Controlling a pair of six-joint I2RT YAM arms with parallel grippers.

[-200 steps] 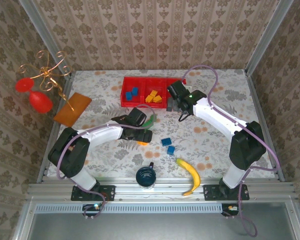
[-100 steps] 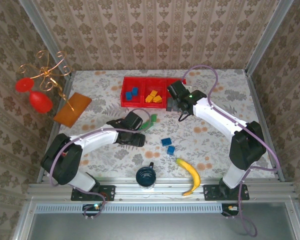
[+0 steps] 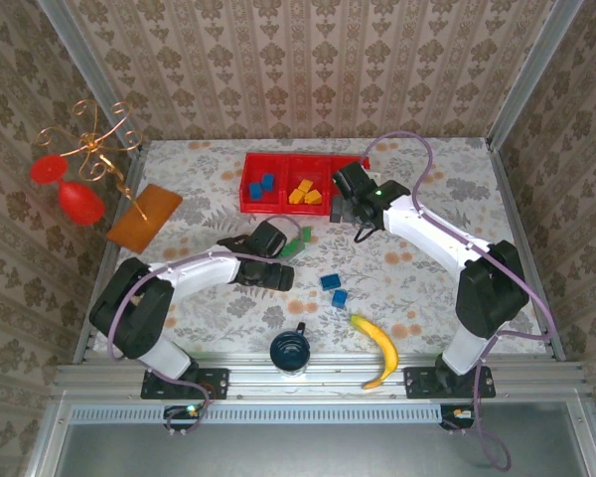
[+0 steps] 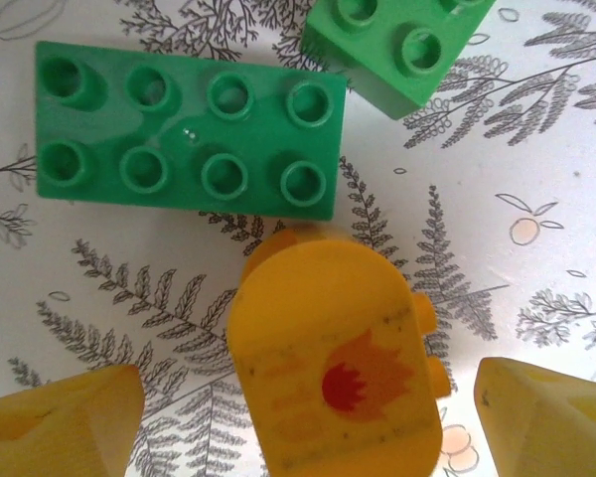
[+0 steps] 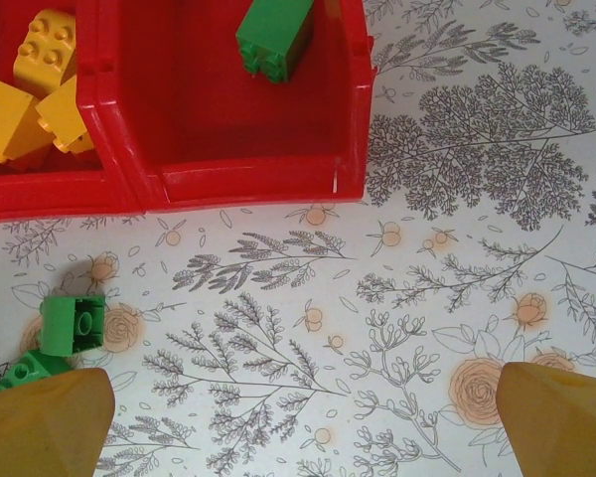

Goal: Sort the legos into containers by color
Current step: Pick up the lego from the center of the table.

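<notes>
Spreading across the overhead view, the flower-patterned white tablecloth (image 3: 417, 278) is bounded by grey metal rails at left, right and bottom, with papered walls beyond. Its widest bare stretches lie right of centre and at lower left.

The left gripper (image 4: 308, 417) sits at frame centre in the overhead view. Its wrist view shows it released, the yellow fingers (image 4: 60, 422) spread into both bottom corners with a strip of cloth on either side of the brick between them. The right gripper (image 5: 298, 422) hangs at the tray's right end, jaws wide apart with only bare cloth between.

The long shallow bright-red plastic tray (image 3: 283, 179) lies at upper centre, near the far table edge. It has blue bricks (image 3: 263, 184) in the left compartment, yellow bricks (image 3: 303, 191) in the middle and one green brick (image 5: 275, 38) in the right, up by the far wall.

A flat orange-brown board (image 3: 144, 216) lies askew at the left edge. A yellow banana (image 3: 377, 348) and a dark blue cup (image 3: 290, 350) sit close to the bottom rail.

Two loose blue bricks (image 3: 334, 289) lie just below centre, with open cloth to their right.

In the left wrist view, a long green eight-stud brick (image 4: 184, 129) crosses the upper left. A square green four-stud brick (image 4: 397, 50) is just beside its upper right corner. A rounded orange-yellow brick with a red flame mark (image 4: 333, 383) lies right below the long brick's lower edge.
</notes>
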